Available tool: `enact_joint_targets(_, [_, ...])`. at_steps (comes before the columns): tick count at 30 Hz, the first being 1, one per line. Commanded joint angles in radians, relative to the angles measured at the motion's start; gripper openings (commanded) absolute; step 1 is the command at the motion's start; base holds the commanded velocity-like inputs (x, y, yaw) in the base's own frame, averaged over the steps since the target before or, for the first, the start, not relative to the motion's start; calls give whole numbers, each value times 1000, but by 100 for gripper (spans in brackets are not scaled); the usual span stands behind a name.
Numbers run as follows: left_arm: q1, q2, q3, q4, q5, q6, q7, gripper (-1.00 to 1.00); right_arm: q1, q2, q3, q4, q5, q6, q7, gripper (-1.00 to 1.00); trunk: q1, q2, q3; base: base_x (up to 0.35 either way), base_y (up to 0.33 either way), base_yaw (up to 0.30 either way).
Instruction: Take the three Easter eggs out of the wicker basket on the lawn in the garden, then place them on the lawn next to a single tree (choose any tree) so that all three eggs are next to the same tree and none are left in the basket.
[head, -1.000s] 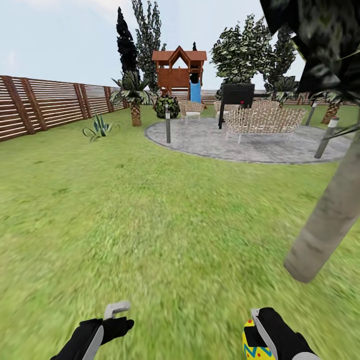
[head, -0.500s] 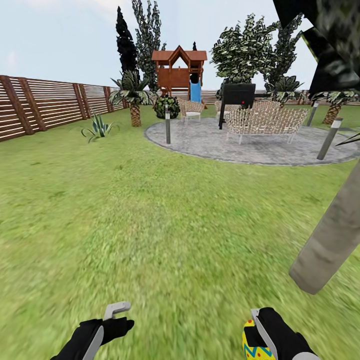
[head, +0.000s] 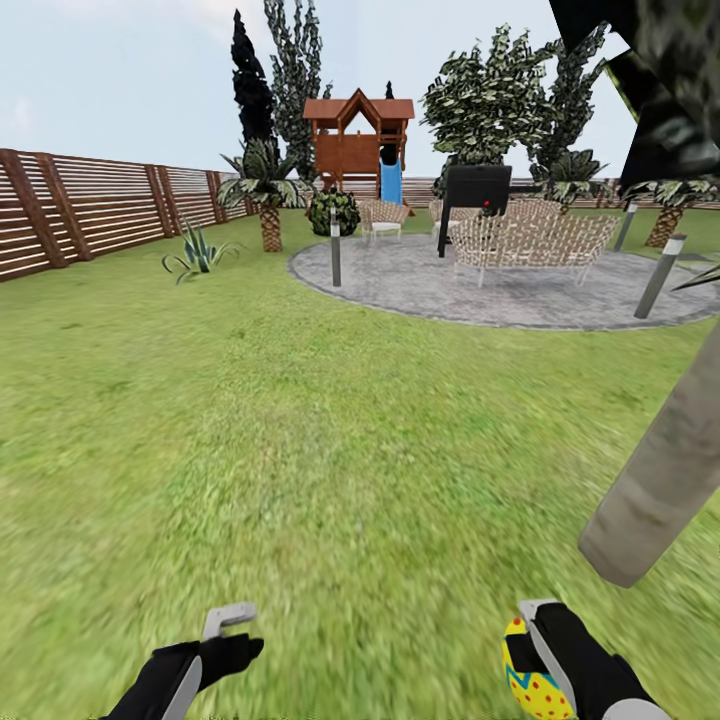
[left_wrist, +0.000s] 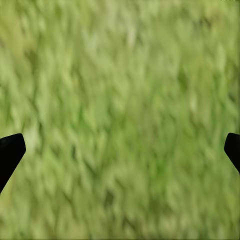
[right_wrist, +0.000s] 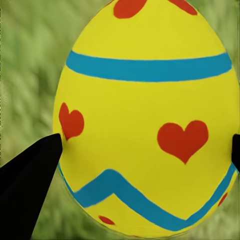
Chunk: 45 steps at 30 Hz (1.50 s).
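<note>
Head view: above the lawn (head: 300, 450), the right end effector (head: 540, 665) grips an egg (head: 530, 680) near a tree (head: 660, 470). The left end effector (head: 215, 640) is empty.

Left wrist view: fingers (left_wrist: 10, 155) spread wide over grass.

Right wrist view: fingers (right_wrist: 30, 175) are clamped against the egg (right_wrist: 145, 110).

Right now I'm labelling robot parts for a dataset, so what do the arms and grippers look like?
Both grippers, left gripper and right gripper, have black, glove-like bodies with black fingers and grey trim. In the wrist views the fingertips look plain black. No cables or markings visible.
</note>
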Motion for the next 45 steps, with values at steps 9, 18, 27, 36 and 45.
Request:
enact_joint_targets(9, [0,0,6,-1,8,-4,-3,100,0,5,3,-12,1,5,-2,-100,4,-3,-36,0,0,0])
enact_joint_targets(18, [0,0,5,-1,7,-3,-3,100,0,5,3,-12,1,5,-2,-100,8,-5,-71,0,0,0])
enact_joint_targets(27, [0,0,5,-1,7,-3,-3,100,0,6,4,-12,1,5,-2,-100,12,-7,-105,0,0,0])
enact_joint_targets(36, [0,0,5,-1,7,-3,-2,100,0,9,4,-12,1,5,-2,-100,16,-9,-140,0,0,0])
enact_joint_targets(45, [0,0,5,-1,7,-3,-2,100,0,9,4,-12,1,5,-2,-100,20,-11,-175,0,0,0])
